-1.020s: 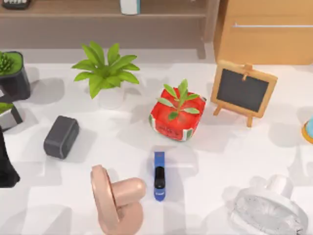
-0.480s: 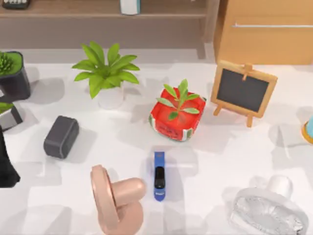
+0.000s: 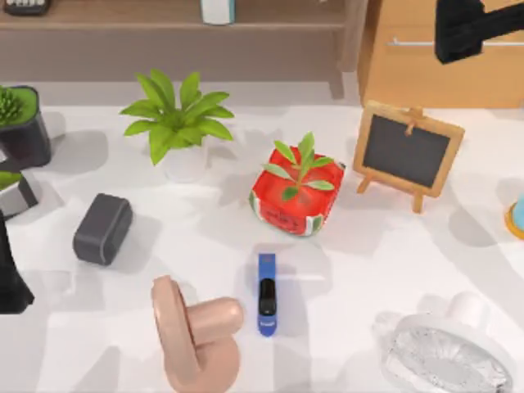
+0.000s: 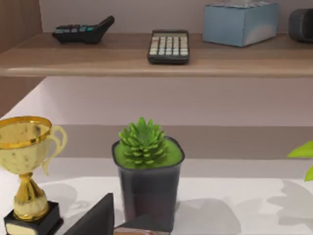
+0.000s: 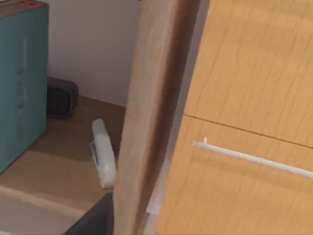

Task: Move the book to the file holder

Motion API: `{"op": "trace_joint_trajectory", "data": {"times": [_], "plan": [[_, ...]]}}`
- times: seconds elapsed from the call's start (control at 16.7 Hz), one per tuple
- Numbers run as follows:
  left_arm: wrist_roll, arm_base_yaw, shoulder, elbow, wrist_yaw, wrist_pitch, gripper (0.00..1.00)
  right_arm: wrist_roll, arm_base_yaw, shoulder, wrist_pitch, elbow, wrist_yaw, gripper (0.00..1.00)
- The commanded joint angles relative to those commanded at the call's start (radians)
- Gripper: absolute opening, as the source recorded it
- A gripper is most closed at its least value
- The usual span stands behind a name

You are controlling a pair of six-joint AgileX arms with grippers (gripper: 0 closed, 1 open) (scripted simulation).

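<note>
Landmark: red plant pot, one. Book stands upright on the shelf, well behind the pot. One stapler just in front of it. Two fans, one chalkboard beside. Right arm behind the chalkboard, left arm far left; jaws state cannot tell for both.

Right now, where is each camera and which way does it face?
Top view: above the table, looking down; left arm at left edge, right arm upper right.
Left wrist view: on that arm, facing succulent pot and shelf; dark arm part shows.
Right wrist view: on that arm, facing cabinet; dark arm part shows.
Shared: succulent pot, top and left wrist; cabinet, top and right wrist.
</note>
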Motion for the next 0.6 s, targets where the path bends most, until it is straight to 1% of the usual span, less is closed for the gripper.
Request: {"op": "trace_joint_trajectory", "data": {"times": [0.36,0.6], "plan": [[0.000,0.000,0.000,0.000,0.000,0.000,1.00,0.029,0.188,0.721,0.154,0.571,0.248,1.00],[0.000,0.000,0.000,0.000,0.000,0.000,1.00,0.073,0.262,1.076,0.254,0.867,0.400,1.00]]}}
